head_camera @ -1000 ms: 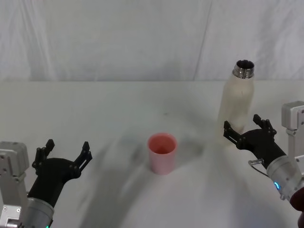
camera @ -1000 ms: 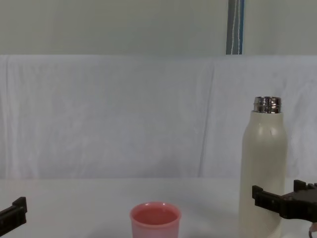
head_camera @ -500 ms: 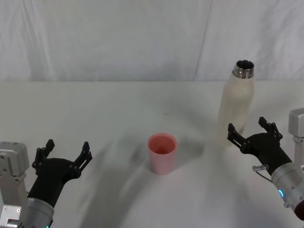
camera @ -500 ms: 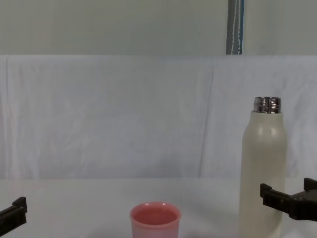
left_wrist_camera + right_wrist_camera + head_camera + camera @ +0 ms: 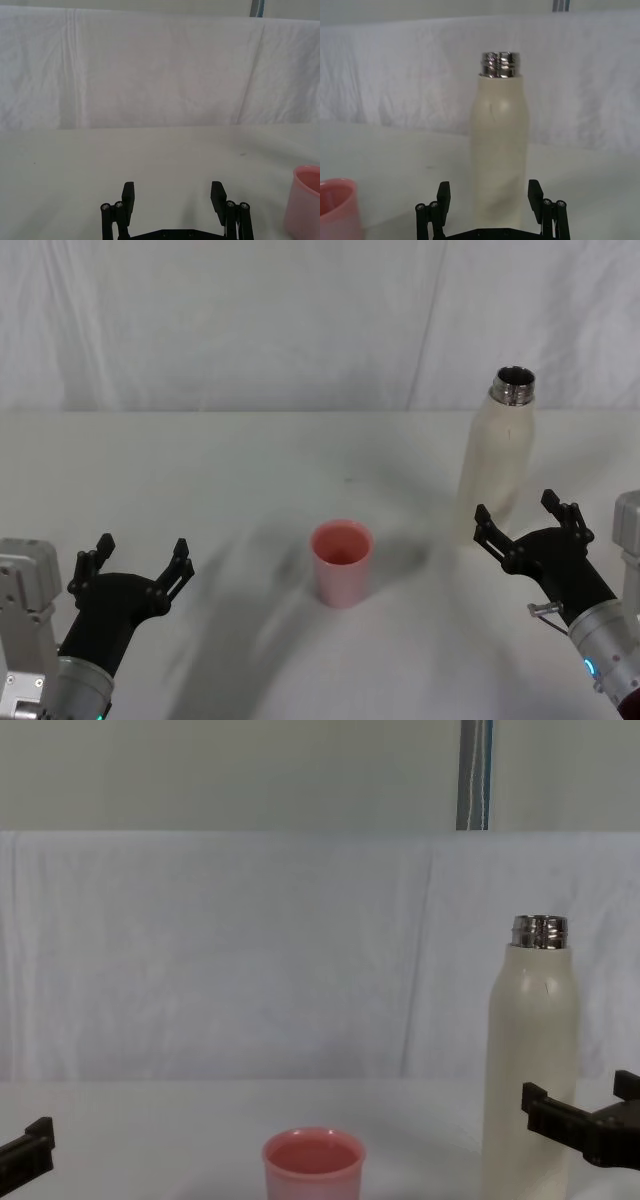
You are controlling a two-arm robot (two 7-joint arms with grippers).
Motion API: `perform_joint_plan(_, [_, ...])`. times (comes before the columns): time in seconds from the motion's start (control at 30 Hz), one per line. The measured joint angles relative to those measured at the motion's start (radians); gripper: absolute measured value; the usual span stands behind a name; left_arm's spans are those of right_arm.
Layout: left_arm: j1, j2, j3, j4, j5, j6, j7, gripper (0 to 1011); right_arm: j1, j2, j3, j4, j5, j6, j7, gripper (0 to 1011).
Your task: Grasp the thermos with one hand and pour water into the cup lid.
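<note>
The white cloth-covered table [image 5: 200,470] carried both task items, with a draped white backdrop [image 5: 250,320] behind it. The tall cream-white matte thermos with a shiny threaded steel neck [image 5: 497,458] stood upright and uncapped toward the robot's right and far side of the table; the right wrist view showed it [image 5: 499,145] centred ahead of that arm's fingers. The right gripper [image 5: 523,522], black, hovered just in front of the thermos base on the near side, fingers spread wide apart and empty, not touching the bottle; in the chest view its fingertips [image 5: 583,1110] overlapped the lower part of the bottle [image 5: 531,1060]. The left gripper [image 5: 135,560] rested low at the near left, well apart from both items, fingers likewise splayed and holding nothing. The small pink plastic cup lid [image 5: 341,562] stood upright near the table's centre, mouth up, between the two grippers and well left of the thermos.
</note>
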Motion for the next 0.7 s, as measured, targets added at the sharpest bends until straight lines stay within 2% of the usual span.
perform_joint_plan(0.3, [0.000,0.000,0.000,0.000,0.000,0.000,0.000,1001,-0.026,0.001,-0.016,-0.017,0.006,-0.054,0.032,1000])
perform_joint_plan(0.7, [0.000,0.000,0.000,0.000,0.000,0.000,0.000,1001,-0.039,0.004,-0.039,-0.024,0.027,-0.079,0.060,1000])
